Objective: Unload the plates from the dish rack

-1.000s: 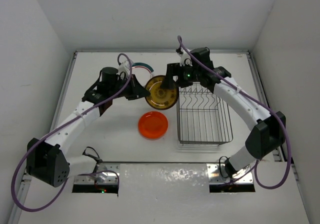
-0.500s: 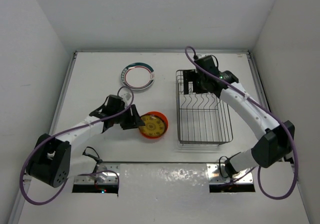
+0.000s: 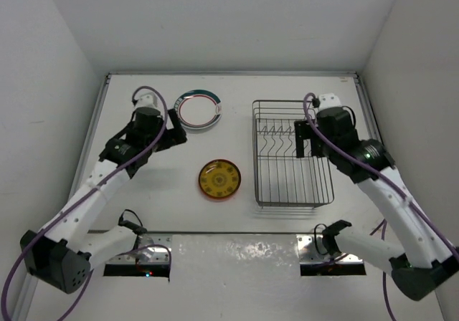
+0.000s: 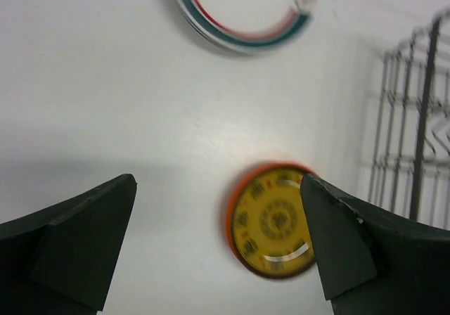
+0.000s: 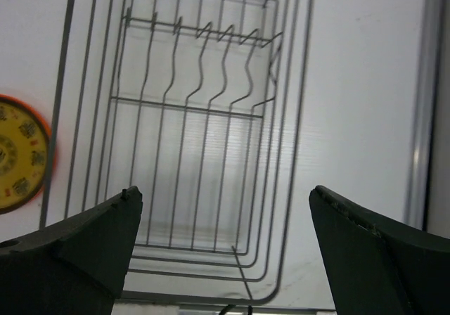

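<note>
The silver wire dish rack [image 3: 254, 156] stands right of centre, and I see no plate in it. An orange plate with a yellow patterned plate on top lies flat on the table to its left. A white plate with a green-and-red rim [image 3: 199, 109] lies further back. My left gripper [image 3: 173, 136] hangs open between those plates, touching neither. From the left wrist view the yellow plate [image 4: 274, 220] shows beyond the open, empty left gripper [image 4: 218, 185]. My right gripper [image 3: 303, 140] hovers open over the rack [image 5: 186, 108], nothing between its fingers [image 5: 84, 238].
White walls close in the table on three sides. The rack's upright tines [image 3: 276, 130] stand in a row at its far end. Purple cables loop from both arms. Two mounting plates [image 3: 136, 253] sit at the near edge.
My left gripper laid the yellow-centred plate on the orange-red plate, opened, and drew back up and to the left. My right gripper opened fully and pulled back nearer over the rack.
</note>
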`<state>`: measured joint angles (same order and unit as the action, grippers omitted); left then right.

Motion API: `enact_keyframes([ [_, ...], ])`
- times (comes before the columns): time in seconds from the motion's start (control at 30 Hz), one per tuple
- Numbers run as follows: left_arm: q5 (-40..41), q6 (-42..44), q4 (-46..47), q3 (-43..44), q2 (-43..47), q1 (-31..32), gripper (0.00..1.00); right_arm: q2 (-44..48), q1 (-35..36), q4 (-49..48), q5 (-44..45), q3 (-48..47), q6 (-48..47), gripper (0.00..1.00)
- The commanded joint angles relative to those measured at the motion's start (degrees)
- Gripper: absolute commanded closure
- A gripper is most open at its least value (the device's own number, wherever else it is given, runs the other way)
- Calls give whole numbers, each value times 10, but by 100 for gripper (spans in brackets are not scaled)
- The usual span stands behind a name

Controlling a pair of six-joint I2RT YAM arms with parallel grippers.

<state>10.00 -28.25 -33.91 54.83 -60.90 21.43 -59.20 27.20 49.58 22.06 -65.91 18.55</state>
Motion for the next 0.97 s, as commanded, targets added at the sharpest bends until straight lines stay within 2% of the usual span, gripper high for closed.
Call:
enact_keyframes([
  [0.0, 218, 15, -69, 32, 62, -13, 0, 65, 0, 69, 82, -13, -11, 1],
  [0.13, 304, 33, -85, 51, 133, -15, 0, 137, 0, 111, 106, -21, -11, 1],
  [0.33, 341, 51, -135, 63, 230, -14, 0, 210, 0, 186, 144, -50, -15, 1],
  [0.53, 327, 33, -196, 48, 318, -15, 0, 275, 1, 230, 186, -20, -11, 1],
  [0.63, 277, 39, -197, 45, 371, -14, 0, 298, 0, 240, 198, -9, -5, 1],
  [0.93, 261, 34, -208, 47, 372, -14, 0, 317, 1, 231, 183, 7, 11, 1],
])
